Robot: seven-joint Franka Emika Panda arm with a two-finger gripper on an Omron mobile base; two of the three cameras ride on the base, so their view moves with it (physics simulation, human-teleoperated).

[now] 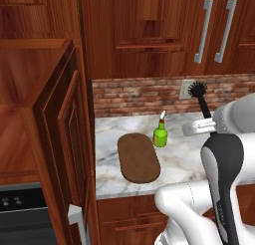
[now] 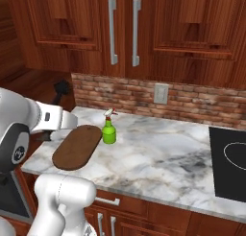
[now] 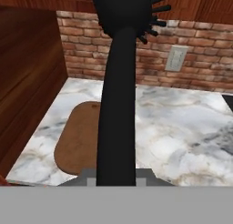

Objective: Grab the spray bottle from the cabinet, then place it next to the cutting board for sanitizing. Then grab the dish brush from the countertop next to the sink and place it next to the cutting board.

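From the left, the cabinet point(image 1: 67, 139) stands with its door open, the cutting board point(image 1: 138, 157) lies flat on the tabletop point(image 1: 179, 154) with the spray bottle point(image 1: 160, 133) upright just beside it, and the gripper point(image 1: 211, 131) is clamped on the dish brush point(image 1: 201, 99), held above the tabletop.

Kitchen: marble countertop point(image 2: 158, 153), brick backsplash point(image 2: 192, 103), wooden wall cabinets point(image 2: 144, 29).
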